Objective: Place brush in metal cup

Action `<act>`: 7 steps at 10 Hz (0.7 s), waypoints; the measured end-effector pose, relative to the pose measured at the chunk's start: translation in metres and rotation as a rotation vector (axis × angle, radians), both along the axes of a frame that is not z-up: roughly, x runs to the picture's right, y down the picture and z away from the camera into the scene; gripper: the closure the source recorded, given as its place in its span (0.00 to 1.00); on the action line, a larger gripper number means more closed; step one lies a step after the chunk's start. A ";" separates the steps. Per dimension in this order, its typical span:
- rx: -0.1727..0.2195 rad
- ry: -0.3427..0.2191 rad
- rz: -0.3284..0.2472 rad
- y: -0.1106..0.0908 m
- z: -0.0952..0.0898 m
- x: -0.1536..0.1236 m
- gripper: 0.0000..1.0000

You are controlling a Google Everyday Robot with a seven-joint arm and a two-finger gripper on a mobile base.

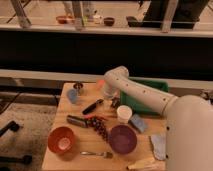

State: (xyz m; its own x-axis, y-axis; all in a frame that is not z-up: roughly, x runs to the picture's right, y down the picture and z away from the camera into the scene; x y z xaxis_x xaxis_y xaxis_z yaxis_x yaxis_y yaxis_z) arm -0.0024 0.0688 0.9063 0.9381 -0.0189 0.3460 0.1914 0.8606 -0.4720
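Right then, the white robot arm reached from the lower right of the frame toward the middle of the wooden desk. Its gripper pointed down near the middle of the desk, just right of the brush. The gripper was spread wide and held nothing. The brush was a slim black stick, lying slanted on the desk, a little below the middle of the frame. The metal cup stood upright near the upper left corner of the desk, well apart from the gripper. A pale blue cup stood just below the metal cup. A white cup stood to the right of the gripper. Behind the arm lay a green tray. Lower down sat an orange bowl on the left and a purple bowl on the right. A silver fork lay between them, near the bottom edge.
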 end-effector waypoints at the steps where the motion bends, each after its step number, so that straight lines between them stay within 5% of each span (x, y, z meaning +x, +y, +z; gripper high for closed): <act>1: -0.004 -0.014 0.005 0.003 0.007 0.003 0.20; 5: -0.013 -0.055 0.018 0.011 0.029 0.011 0.21; 7: -0.015 -0.071 0.018 0.013 0.033 0.011 0.36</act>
State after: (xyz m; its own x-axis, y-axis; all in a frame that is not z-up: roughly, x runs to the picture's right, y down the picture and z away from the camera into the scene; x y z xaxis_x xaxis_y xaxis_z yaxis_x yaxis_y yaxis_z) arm 0.0088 0.0813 0.9394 0.9112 0.0038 0.4119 0.2091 0.8572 -0.4706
